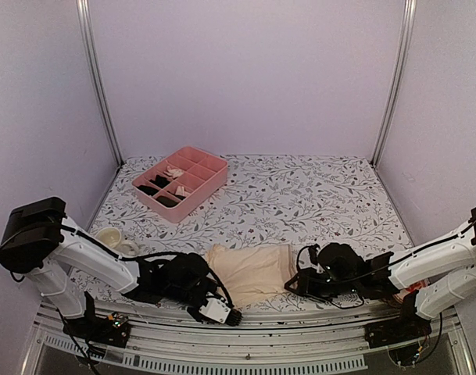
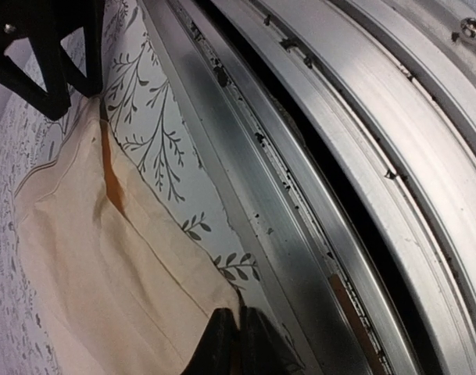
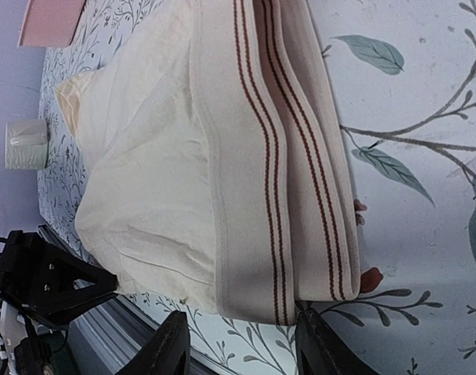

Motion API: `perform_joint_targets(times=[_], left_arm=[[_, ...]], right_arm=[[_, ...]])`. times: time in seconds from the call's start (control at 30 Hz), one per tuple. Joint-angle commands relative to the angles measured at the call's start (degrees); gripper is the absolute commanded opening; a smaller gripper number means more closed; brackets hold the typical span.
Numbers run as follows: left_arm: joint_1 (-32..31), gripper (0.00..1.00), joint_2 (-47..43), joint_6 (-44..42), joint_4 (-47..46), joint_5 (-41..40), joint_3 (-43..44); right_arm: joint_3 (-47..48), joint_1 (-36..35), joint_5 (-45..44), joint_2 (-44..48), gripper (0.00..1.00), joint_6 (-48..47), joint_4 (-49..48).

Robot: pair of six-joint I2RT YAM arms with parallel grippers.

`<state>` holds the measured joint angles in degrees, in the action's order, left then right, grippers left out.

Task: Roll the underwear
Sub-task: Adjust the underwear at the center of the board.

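Observation:
The pale peach-beige underwear [image 1: 252, 269] lies flat near the table's front edge, its red-striped waistband [image 3: 277, 156] to the right. My left gripper [image 1: 226, 306] is at its near left corner; in the left wrist view the gripper [image 2: 238, 344] is shut on that corner of the underwear [image 2: 105, 258]. My right gripper [image 1: 297, 277] is open, and in the right wrist view its fingers [image 3: 171, 348] straddle the near end of the folded waistband without pinching it. A small cream-white mug stands at the far left; no olive-brown shows on it.
A pink compartment tray [image 1: 206, 190] with small black bundles stands at the back left. A metal rail [image 2: 339, 156] runs along the table's front edge, right beside the left gripper. The flower-print cloth covers the table.

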<state>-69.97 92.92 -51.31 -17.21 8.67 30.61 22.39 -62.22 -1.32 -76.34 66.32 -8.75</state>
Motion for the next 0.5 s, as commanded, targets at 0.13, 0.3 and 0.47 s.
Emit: perform_joint_targets(times=[0.13, 0.3, 0.47], left_arm=[[-0.9, 0.0, 0.9, 0.4, -0.1, -0.1, 0.6], [-0.9, 0.0, 1.1, 0.4, 0.5, 0.6, 0.8], [-0.9, 0.0, 0.9, 0.4, 0.9, 0.6, 0.8]], right_arm=[[-1.6, -1.0, -0.2, 2.1, 0.47, 1.4, 0.2], [-1.7, -1.4, -1.0, 1.5, 0.47, 1.9, -0.5], [-1.1, -1.4, -0.6, -1.7, 0.47, 1.7, -2.5]])
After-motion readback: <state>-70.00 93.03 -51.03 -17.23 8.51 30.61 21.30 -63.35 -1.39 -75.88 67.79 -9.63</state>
